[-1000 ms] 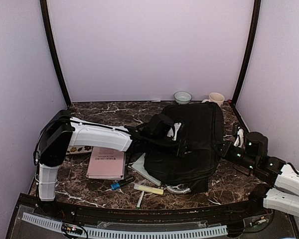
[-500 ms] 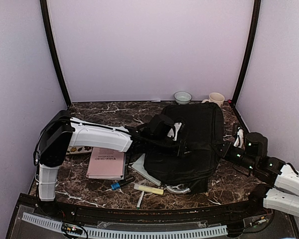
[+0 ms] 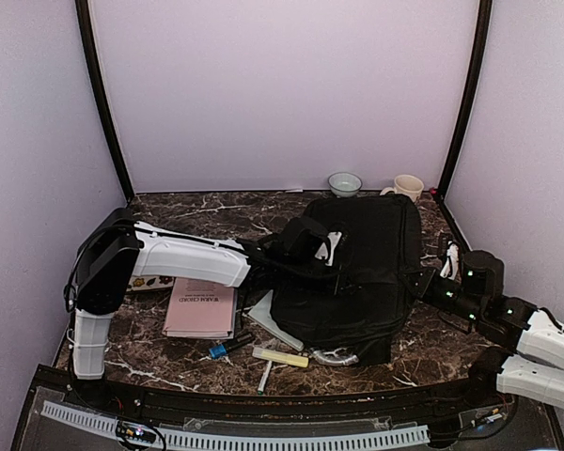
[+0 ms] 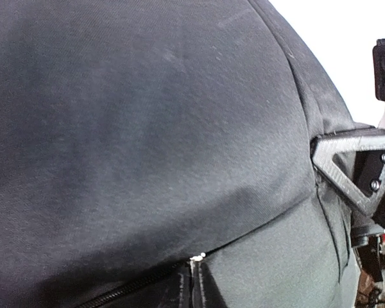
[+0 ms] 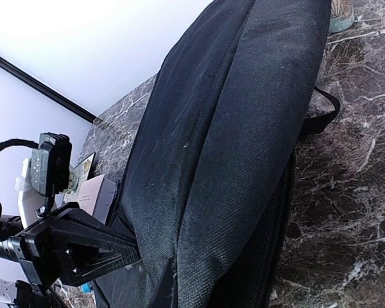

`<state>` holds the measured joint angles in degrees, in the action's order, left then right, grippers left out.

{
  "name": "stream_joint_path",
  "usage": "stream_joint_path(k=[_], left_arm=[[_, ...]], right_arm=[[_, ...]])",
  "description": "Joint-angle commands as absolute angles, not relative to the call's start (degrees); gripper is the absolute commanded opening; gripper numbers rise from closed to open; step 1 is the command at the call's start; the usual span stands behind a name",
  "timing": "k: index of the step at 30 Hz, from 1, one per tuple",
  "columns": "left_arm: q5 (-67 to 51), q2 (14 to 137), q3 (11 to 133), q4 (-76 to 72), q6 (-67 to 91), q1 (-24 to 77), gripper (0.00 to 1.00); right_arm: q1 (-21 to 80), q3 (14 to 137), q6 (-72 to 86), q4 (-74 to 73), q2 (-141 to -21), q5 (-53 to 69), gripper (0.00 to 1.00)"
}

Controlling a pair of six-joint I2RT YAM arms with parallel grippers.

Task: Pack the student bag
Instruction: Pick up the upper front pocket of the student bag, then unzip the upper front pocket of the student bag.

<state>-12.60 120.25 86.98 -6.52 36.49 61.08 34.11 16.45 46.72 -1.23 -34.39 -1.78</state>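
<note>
Bag (image 3: 371, 254) lying flat on the right half of the marble table (image 3: 197, 211), long side running front to back, and both arms are on it. Left gripper (image 3: 339, 280) reaches across from the left, jaws closed tight on the pull of the zip (image 4: 135, 285). Right gripper (image 3: 421, 280) is at the bag's right edge, jaws pinched shut on the cloth there. Pink book (image 3: 201, 307) sits just left of the bag, pens (image 3: 280, 356) scattered at the front, bowl (image 3: 345, 183) and mug (image 3: 408, 186) near the back wall
</note>
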Motion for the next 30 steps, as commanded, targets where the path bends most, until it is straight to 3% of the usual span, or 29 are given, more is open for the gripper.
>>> stream_joint_path(k=[1, 13, 20, 26, 30], left_arm=[[-12.49, 120.75, 87.62, -6.26, 35.91, 61.26, 0.0], [-13.96, 120.75, 87.25, -6.6, 35.43, 61.6, 0.0], [-13.06, 120.76, 87.64, -4.84, 33.29, 62.36, 0.29], [-9.62, 121.55, 88.59, -2.89, 30.59, 64.1, 0.3], [-7.96, 122.69, 90.43, -1.16, 29.55, 64.72, 0.17]], right_arm=[[34.19, 15.88, 46.56, 3.88, -33.13, -2.86, 0.0], [34.14, 15.8, 46.3, 3.78, -33.69, -3.3, 0.0], [34.13, 15.18, 46.54, 2.73, -31.29, -4.32, 0.0], [34.12, 15.52, 46.23, 3.62, -32.91, -3.91, 0.0], [34.16, 15.15, 46.52, 3.94, -32.84, -3.61, 0.0]])
